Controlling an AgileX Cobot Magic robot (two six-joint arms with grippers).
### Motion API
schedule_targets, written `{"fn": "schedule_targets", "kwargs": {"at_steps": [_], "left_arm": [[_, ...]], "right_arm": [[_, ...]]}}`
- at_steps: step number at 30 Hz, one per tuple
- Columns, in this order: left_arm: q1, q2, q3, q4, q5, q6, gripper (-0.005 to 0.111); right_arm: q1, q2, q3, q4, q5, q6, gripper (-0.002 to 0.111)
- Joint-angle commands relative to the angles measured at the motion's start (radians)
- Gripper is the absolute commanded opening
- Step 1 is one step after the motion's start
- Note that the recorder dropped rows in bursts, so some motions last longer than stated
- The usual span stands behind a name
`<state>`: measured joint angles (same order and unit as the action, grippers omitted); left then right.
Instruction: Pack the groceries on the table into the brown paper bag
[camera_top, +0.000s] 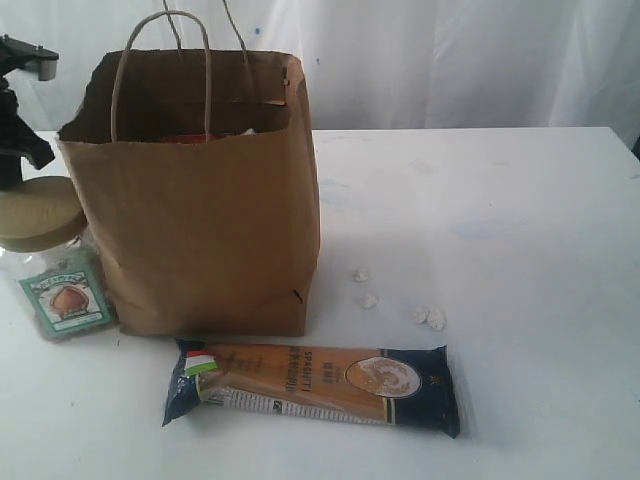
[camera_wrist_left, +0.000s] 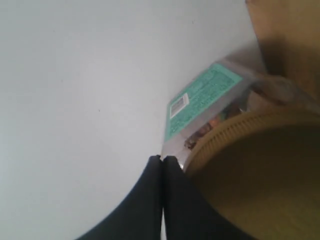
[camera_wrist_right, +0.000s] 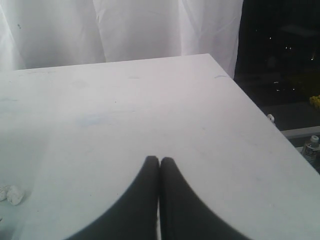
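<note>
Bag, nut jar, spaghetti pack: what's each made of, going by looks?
The brown paper bag is matte kraft paper: creased sides, twisted paper handles. The nut jar has a clear body, glass or plastic, cannot tell; its lid is ribbed, dull gold, metal or plastic. The spaghetti pack is probably glossy plastic film, wrinkled at the ends.

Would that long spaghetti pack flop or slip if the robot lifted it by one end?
The spaghetti pack lies straight and flat on the table, so it probably stays stiff. Its glossy wrapper looks slippery. Being long, it would likely tilt down from an end grip.
</note>
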<state>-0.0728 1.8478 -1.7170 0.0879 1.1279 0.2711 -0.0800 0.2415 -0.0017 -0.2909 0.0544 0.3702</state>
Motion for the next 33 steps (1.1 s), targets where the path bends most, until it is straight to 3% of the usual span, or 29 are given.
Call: {"fn": "schedule_targets", "kwargs": {"at_steps": [1,10,16,25,33], "left_arm": [[0.002,-0.108,0.128,-0.013,0.093,-0.011,0.000],[0.002,-0.272,0.302,-0.020,-0.009,-0.009,0.000],[0.002,-0.298,0.332,-0.020,-0.019,-0.009,0.000],[0.002,-0.300,0.332,-0.058,-0.378,0.052,0.000],[0.002,-0.304,0.332,-0.468,-0.018,0.418,0.000]], "right_arm": [[0.000,-0.005,0.002,0.001,0.001,-0.008,0.000],[0.000,-0.005,0.002,0.001,0.001,-0.008,0.000],[0.000,-0.005,0.002,0.001,0.001,-0.008,0.000],[0.000,-0.005,0.002,0.001,0.001,-0.008,0.000],[0.000,-0.005,0.002,0.001,0.001,-0.008,0.000]]}}
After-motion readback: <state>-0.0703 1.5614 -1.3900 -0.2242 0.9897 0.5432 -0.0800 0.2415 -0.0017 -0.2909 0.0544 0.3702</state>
